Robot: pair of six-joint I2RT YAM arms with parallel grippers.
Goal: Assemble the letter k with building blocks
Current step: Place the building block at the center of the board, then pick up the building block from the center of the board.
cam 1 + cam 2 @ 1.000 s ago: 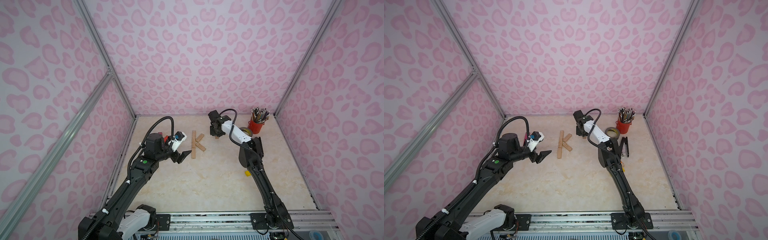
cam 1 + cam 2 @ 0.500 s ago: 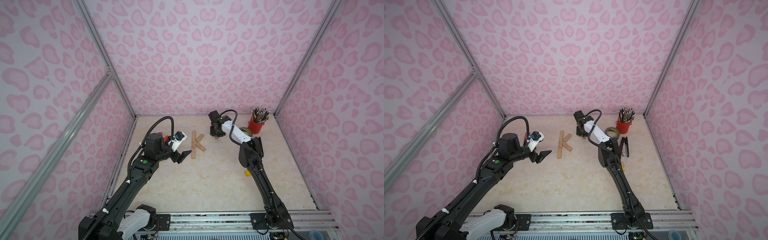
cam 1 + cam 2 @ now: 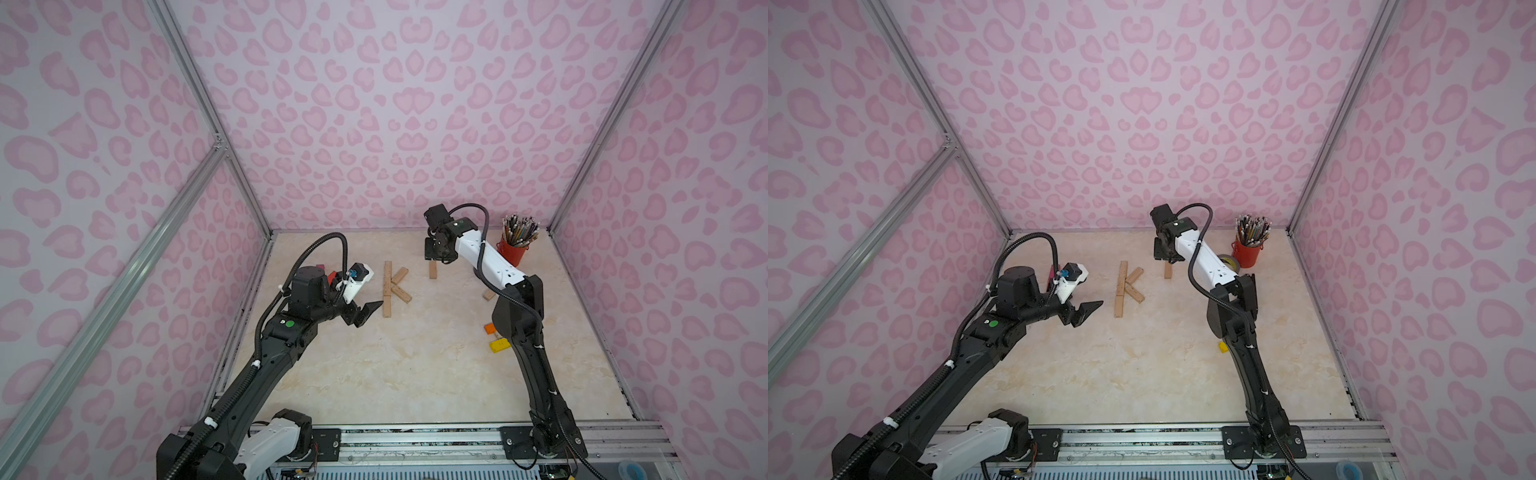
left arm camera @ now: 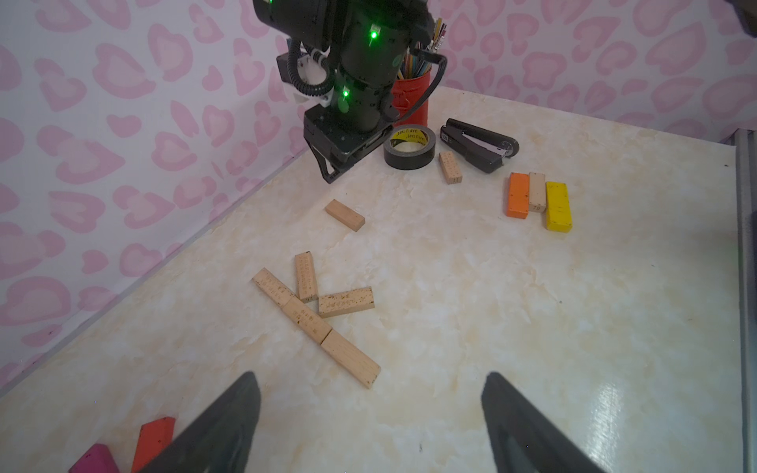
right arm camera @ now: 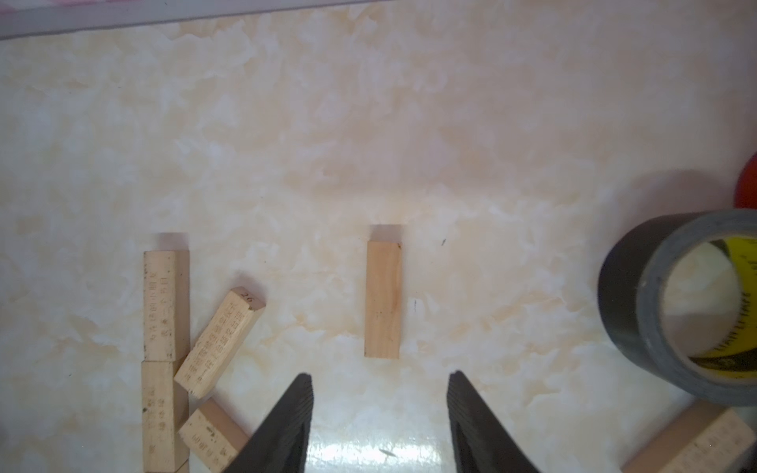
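**Blocks.** They are flat, oblong, and mostly plain light wood. The K [image 3: 392, 287] lies flat on the table [image 3: 415, 357] toward the back wall. Its stem is three blocks end to end, and two slanted blocks meet the stem near its upper half. A lone block [image 5: 383, 299] lies flat to the K's right, apart from it and parallel to the stem.

**Fingers.** My right gripper [image 5: 381, 379] hangs over the lone block. Its fingers are moderately apart with nothing between them, and the block lies just ahead of the tips. My left gripper [image 3: 368, 313] hovers near the stem's foot, fingers wide and empty.

**Views.** Both wrist views show print on the K's faces, and the right one shows "26" on the upper slant's end. The left wrist view shows the stapler [image 4: 477, 145], which I cannot make out in the top views. It also shows a plain block [image 4: 537, 191] pressed between the orange block [image 4: 517, 195] and the yellow block [image 4: 558, 206]. In a top view my right arm hides that plain one.
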